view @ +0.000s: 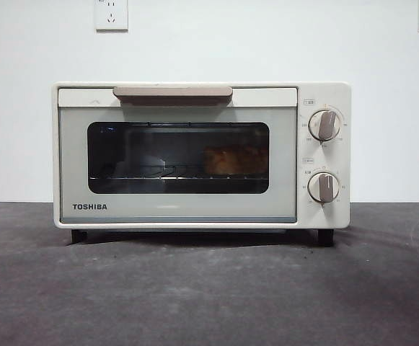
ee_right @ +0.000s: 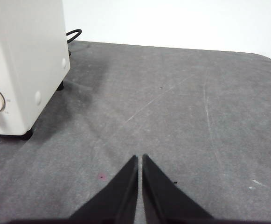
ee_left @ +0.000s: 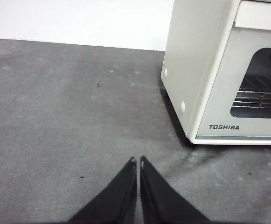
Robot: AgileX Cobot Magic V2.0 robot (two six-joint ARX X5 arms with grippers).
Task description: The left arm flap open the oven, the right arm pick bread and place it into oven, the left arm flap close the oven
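On the grey table: TOSHIBA toaster oven (view: 195, 155), door closed
Behind the glass: bread (view: 234, 160) on the wire rack (view: 159, 173), right of middle
Left gripper (ee_left: 138, 161): clenched, empty, over the mat near the oven's side
Right gripper (ee_right: 139, 157): clenched, empty, beside the knob end

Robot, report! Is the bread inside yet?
Left pincer and right pincer shut, empty, off the oven. Bread inside on rack, door closed. Nothing blocking.
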